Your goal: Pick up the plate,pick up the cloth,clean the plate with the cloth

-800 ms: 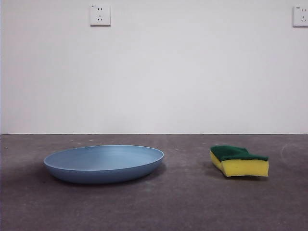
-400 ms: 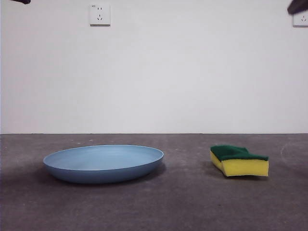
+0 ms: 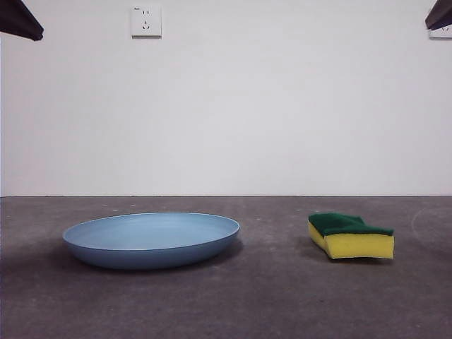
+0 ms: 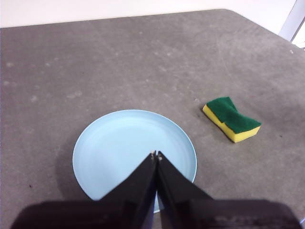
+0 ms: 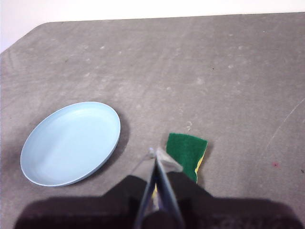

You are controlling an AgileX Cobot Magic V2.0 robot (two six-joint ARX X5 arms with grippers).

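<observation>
One plate [image 3: 151,239] and one sponge [image 3: 351,236] lie on the table [image 3: 268,296], well apart and untouched. The plate is round, wide and shallow, of smooth light-blue plastic with a plain thin rim and a smooth inner face; it sits flat on the front view's left half. The sponge is a small block in two layers, porous yellow foam below and a rough dark-green scouring pad on top, with wavy long edges; it rests pad-up on that view's right half. The table is dark grey, matt and mottled with pale specks, with a rounded corner seen from each wrist. Behind it stands a bare white wall [image 3: 282,106] carrying two white sockets [image 3: 146,21], one partly hidden at the top right corner.

Two end effectors are in play, both up above the table. The left end effector [image 4: 155,154] hangs over the plate's near edge, its two black jaws pressed together at the tips, clenched on nothing. The right end effector [image 5: 157,155] hangs just beside the sponge's green pad, likewise closed and empty. In the front view each arm shows only as a dark tip at a top corner.
</observation>
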